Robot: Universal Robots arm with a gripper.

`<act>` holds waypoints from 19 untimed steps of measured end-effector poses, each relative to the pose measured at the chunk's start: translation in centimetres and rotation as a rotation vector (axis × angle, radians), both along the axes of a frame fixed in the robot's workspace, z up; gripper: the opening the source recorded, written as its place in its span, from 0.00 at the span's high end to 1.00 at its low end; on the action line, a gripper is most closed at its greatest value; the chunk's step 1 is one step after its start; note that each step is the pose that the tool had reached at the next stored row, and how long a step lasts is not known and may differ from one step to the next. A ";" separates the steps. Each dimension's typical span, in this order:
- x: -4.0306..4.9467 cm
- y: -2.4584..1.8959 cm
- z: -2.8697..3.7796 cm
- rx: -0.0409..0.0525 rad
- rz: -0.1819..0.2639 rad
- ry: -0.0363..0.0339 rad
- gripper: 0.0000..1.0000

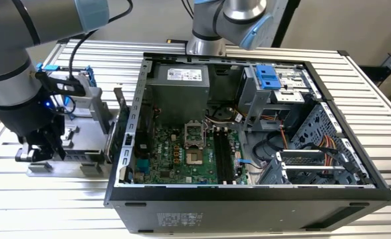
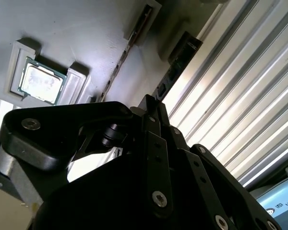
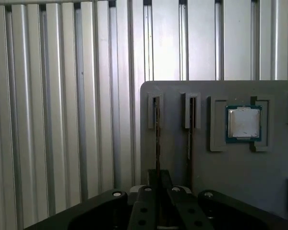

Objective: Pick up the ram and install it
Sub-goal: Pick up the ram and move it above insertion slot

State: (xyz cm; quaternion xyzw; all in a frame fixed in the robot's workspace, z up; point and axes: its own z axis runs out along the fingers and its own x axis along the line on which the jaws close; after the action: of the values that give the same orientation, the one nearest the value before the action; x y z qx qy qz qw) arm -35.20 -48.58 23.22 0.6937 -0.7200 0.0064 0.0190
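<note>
First wrist view: pincer point(image 3: 158, 175) was down at the grey holder point(image 3: 240, 182), closed on the ram point(image 3: 157, 129); ram stood on edge in the slot nearest the holder's edge; CPU chip point(image 3: 243, 123) sat in a recess nearby; in the exterior view, holder sat on the slatted table point(image 1: 374, 104), beside the open PC case point(image 1: 248, 209), on the exterior view's left.
</note>
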 end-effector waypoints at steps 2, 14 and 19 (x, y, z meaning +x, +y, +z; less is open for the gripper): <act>0.00 0.00 0.20 -0.0001 0.000 0.0001 1.00; 0.00 0.00 1.18 0.0002 0.000 -0.0003 1.00; 0.00 0.00 1.49 -0.0001 0.000 0.0000 1.00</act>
State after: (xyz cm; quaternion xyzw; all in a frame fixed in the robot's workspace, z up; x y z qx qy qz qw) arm -35.20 -48.58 24.71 0.6937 -0.7200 0.0064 0.0190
